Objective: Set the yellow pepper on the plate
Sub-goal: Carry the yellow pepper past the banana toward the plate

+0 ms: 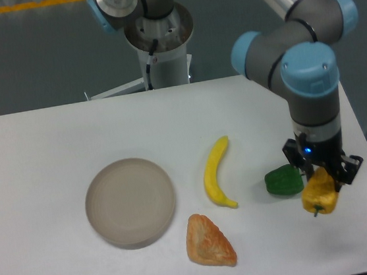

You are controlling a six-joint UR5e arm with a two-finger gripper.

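The yellow pepper hangs over the table at the right, stem pointing down, with my gripper shut on its top. It sits just right of a green pepper, almost touching it in this view. The plate, a round beige-grey dish, lies far to the left on the white table with nothing on it.
A yellow banana lies curved between the plate and the green pepper. An orange-tan wedge rests near the front, below the banana. The robot base stands behind the table's far edge. The table's right edge runs close to the gripper.
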